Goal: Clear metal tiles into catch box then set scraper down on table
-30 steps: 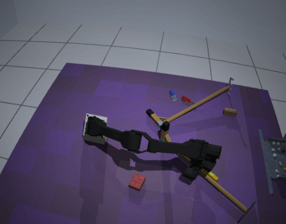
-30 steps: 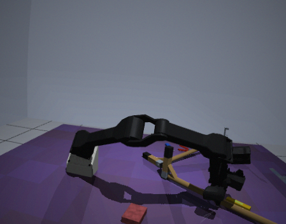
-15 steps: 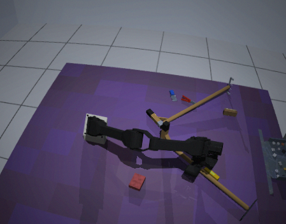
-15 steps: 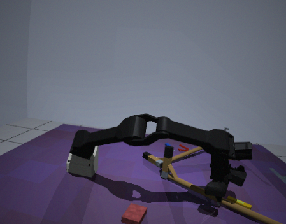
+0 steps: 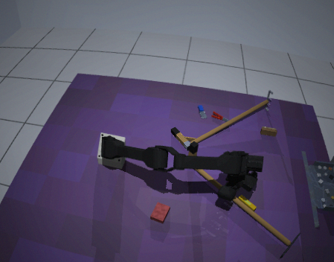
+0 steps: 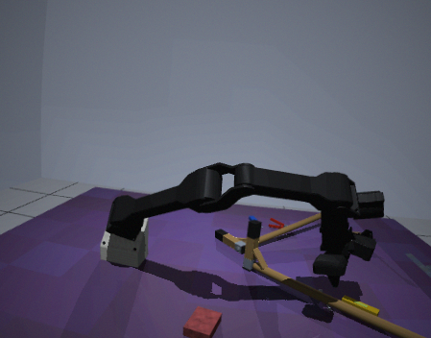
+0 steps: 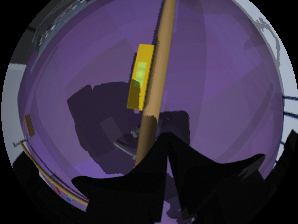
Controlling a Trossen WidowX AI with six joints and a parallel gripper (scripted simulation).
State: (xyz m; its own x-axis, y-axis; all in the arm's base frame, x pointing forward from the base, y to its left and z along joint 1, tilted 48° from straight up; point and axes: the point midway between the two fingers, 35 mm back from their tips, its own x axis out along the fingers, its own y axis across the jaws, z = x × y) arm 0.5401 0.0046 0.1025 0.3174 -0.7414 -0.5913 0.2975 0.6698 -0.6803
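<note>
The long scraper [image 5: 265, 224] [image 6: 298, 286] [image 7: 160, 63] is a wooden pole with a dark blade [image 5: 290, 245] at its end. It lies flat on the purple table, with a yellow tag [image 5: 249, 203] [image 6: 360, 304] [image 7: 141, 76] beside the pole. My gripper [image 5: 226, 193] [image 6: 333, 279] [image 7: 165, 136] is shut and empty. It hangs a little above the pole, just short of the tag. The steel bench plate [image 5: 313, 175] lies at the right edge with several small metal tiles [image 5: 320, 181] on it. I cannot make out the catch box.
A second wooden pole with a hook end [image 5: 234, 120] [image 6: 288, 228] runs to the back right. A red block [image 5: 160, 212] [image 6: 203, 323] lies in front of the arm. A brown block [image 5: 268, 131], a blue piece [image 5: 201, 109] and a red piece [image 5: 216, 116] lie farther back.
</note>
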